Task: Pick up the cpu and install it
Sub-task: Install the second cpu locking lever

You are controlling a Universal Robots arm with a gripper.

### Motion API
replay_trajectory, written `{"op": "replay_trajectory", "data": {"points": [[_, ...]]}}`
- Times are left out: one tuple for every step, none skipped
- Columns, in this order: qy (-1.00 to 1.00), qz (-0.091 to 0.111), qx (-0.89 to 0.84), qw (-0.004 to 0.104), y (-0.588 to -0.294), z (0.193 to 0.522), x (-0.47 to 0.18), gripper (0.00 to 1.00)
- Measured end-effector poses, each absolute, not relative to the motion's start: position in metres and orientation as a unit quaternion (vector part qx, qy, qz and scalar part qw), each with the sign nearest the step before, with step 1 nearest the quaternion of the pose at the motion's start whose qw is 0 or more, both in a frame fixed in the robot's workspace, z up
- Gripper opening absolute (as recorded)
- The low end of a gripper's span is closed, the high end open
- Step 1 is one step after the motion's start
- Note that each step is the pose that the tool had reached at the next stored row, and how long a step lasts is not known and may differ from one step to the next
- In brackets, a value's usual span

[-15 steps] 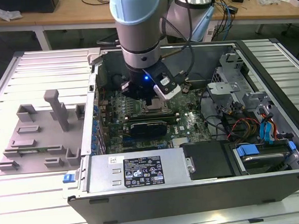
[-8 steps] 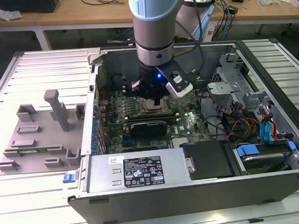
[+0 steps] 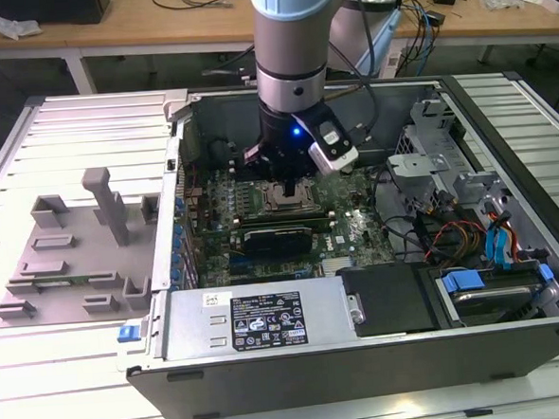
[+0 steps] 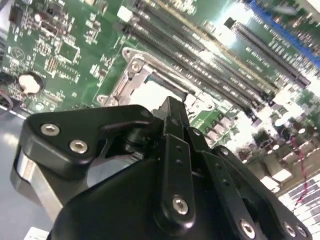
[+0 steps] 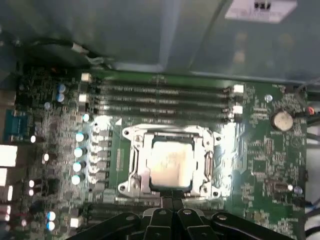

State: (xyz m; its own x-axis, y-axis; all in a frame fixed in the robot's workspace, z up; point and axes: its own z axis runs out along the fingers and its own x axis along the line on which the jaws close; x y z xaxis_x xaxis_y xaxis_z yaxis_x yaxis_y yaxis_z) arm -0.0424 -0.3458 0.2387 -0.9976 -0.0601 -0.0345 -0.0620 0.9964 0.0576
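Inside the open computer case (image 3: 510,252), the gripper (image 3: 287,176) is hanging just above the socket (image 5: 170,161) on the green board (image 5: 250,165), its black links crowding the near edge in both wrist views. Its fingers are closed. The chip (image 5: 170,159) is sitting in the socket, its silver top shining inside the metal frame, and nothing is gripping it. Long black memory slots (image 5: 160,97) are running beside the socket. A grey plastic tray (image 3: 73,251) is lying on the slatted surface (image 3: 85,126) at the exterior view's left of the case.
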Motion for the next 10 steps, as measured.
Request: {"op": "replay_trajectory", "data": {"points": [[0.999, 0.027, -0.031, 0.015, -0.3423, 0.2386, -0.0412, 0.11], [0.999, 0.027, -0.031, 0.014, -0.3424, 0.2386, -0.0411, 0.11], [0.999, 0.027, -0.031, 0.014, -0.3423, 0.2386, -0.0411, 0.11], [0.999, 0.027, -0.031, 0.014, -0.3423, 0.2386, -0.0411, 0.11], [0.999, 0.027, -0.031, 0.014, -0.3423, 0.2386, -0.041, 0.11], [0.999, 0.027, -0.031, 0.014, -0.3423, 0.2386, -0.0411, 0.11], [0.999, 0.027, -0.031, 0.014, -0.3423, 0.2386, -0.0411, 0.11], [0.999, 0.027, -0.031, 0.014, -0.3423, 0.2386, -0.0411, 0.11], [0.999, 0.027, -0.031, 0.014, -0.3423, 0.2386, -0.0411, 0.11], [0.999, 0.027, -0.031, 0.014, -0.3423, 0.2386, -0.0411, 0.11]]}}
